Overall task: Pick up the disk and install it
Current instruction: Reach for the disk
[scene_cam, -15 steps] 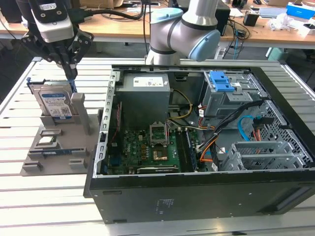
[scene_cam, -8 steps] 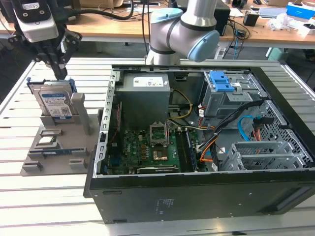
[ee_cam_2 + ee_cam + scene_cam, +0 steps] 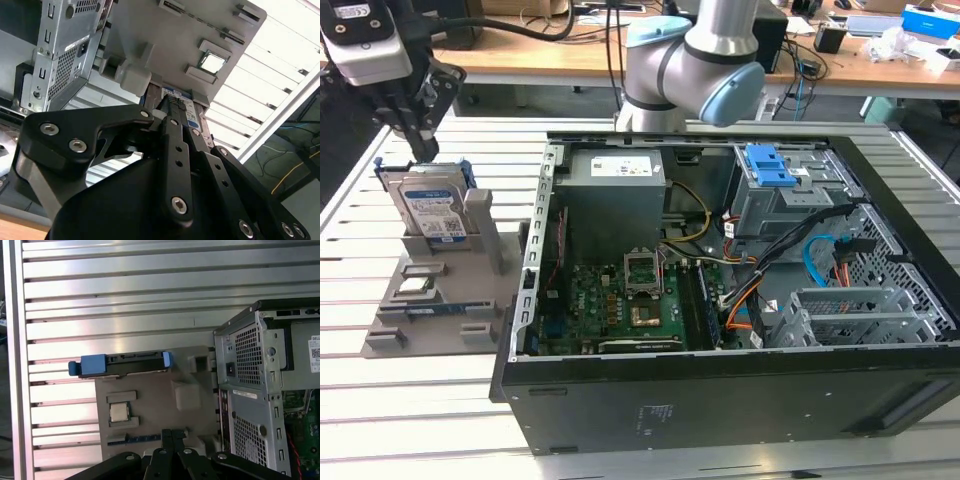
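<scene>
Exterior view's left: The gripper (image 3: 424, 150) is hanging just above the disk (image 3: 432, 208), its jaws pressed together with nothing between them (in the first wrist view the two fingers (image 3: 167, 445) are lying side by side).

Disk: It is standing upright on its edge in a slot of the grey holder (image 3: 445, 290), with the blue carrier bracket framing it and the label facing outward. Nothing is gripping it yet.

Holder: It is sitting on the slatted metal table (image 3: 380, 410), just beside the open computer case (image 3: 720, 410), and is also carrying a small processor chip (image 3: 119, 412).

Case, middle to right: The motherboard (image 3: 610, 305) is lying exposed. The grey drive cage (image 3: 775, 205) with its blue latch (image 3: 767, 165) is sitting toward the exterior view's right, with orange cables (image 3: 745, 298) trailing near it.

Risk: With the jaws together, any descent would likely be striking the disk's top edge rather than straddling it, and could tip the disk or jolt the holder. A skewed pull would probably be jamming the bracket in its slot. Near the cage, the loose cables could be snagging the drive.
</scene>
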Controlling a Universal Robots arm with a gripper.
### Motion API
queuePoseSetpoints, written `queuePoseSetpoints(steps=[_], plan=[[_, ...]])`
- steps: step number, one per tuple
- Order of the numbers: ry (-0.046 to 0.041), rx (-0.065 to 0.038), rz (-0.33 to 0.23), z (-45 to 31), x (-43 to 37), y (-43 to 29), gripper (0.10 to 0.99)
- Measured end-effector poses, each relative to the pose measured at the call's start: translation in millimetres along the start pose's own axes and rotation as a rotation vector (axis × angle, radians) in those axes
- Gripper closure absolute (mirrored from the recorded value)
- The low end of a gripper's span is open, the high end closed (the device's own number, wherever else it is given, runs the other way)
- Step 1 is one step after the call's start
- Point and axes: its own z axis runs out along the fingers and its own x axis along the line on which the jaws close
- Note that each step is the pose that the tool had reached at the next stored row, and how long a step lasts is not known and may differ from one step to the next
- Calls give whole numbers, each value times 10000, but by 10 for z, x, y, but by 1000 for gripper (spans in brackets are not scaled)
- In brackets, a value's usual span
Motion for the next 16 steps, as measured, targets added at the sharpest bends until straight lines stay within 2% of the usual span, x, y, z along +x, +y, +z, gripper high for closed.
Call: queuePoseSetpoints(steps=[16], plan=[[0, 0, 1, -11, 407, -30, 980]])
